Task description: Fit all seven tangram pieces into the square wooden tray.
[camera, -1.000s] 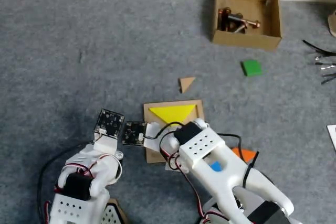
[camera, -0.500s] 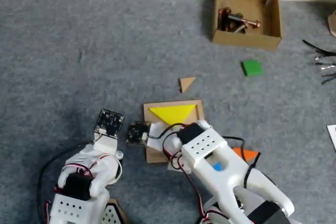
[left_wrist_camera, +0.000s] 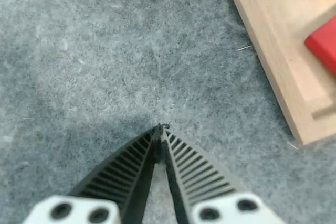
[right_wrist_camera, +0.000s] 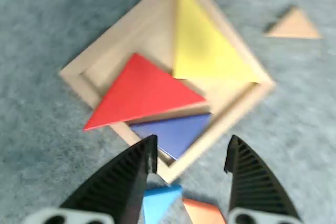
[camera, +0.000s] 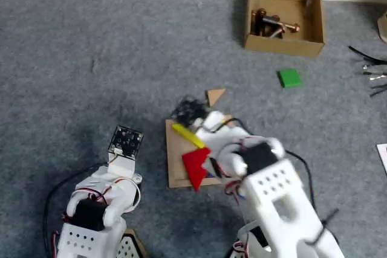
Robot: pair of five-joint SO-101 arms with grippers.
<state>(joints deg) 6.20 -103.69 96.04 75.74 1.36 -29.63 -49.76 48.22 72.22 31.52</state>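
High view: the red triangular piece [camera: 196, 164] lies in the square wooden tray [camera: 174, 149] with one corner over the rim – a nudge may tip it out. Left wrist view: the left gripper [left_wrist_camera: 160, 132] is closed and empty, beside the tray. Right wrist view: the right gripper [right_wrist_camera: 191, 153] is wide open above it.

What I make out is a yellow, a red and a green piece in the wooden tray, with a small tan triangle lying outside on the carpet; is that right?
Not quite: the third piece in the wooden tray is blue, not green, as the right wrist view shows. The yellow piece and the red piece are there, and the tan triangle lies outside on the carpet.
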